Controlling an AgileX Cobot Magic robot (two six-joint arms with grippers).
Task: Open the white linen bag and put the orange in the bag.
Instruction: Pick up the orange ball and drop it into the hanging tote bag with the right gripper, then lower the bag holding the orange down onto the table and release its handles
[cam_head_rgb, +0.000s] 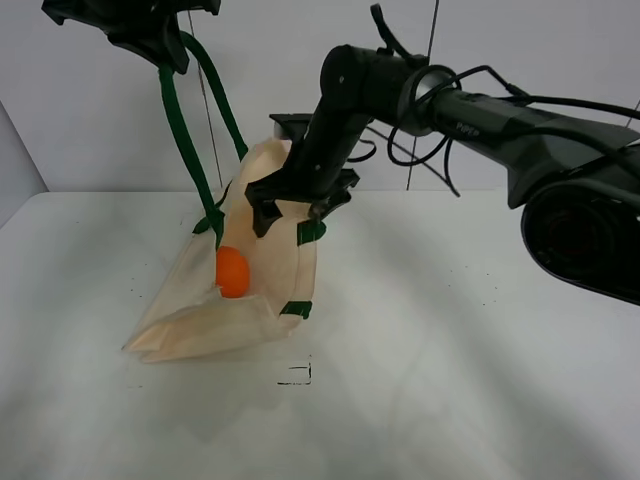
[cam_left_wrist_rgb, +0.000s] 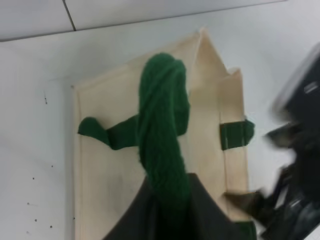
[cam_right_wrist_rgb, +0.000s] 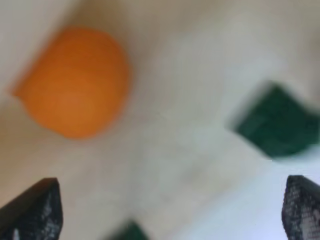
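Observation:
The white linen bag (cam_head_rgb: 262, 305) stands tilted on the table with its mouth held open. My left gripper (cam_head_rgb: 165, 45) is high at the top left, shut on the bag's dark green strap handle (cam_head_rgb: 186, 140) and holding it taut. The left wrist view shows the strap (cam_left_wrist_rgb: 162, 130) running down to the bag (cam_left_wrist_rgb: 107, 170). The orange (cam_head_rgb: 232, 271) lies inside the bag's mouth. My right gripper (cam_head_rgb: 296, 214) hovers open and empty just above the bag's upper edge. In the right wrist view, the orange (cam_right_wrist_rgb: 75, 82) rests on cream fabric (cam_right_wrist_rgb: 175, 150), beyond the spread fingertips (cam_right_wrist_rgb: 37, 210).
The bag sits on a white table (cam_head_rgb: 480, 350) with a pale wall behind. A small black mark (cam_head_rgb: 297, 375) lies on the table in front of the bag. The right arm (cam_head_rgb: 480, 115) and its cables reach in from the right.

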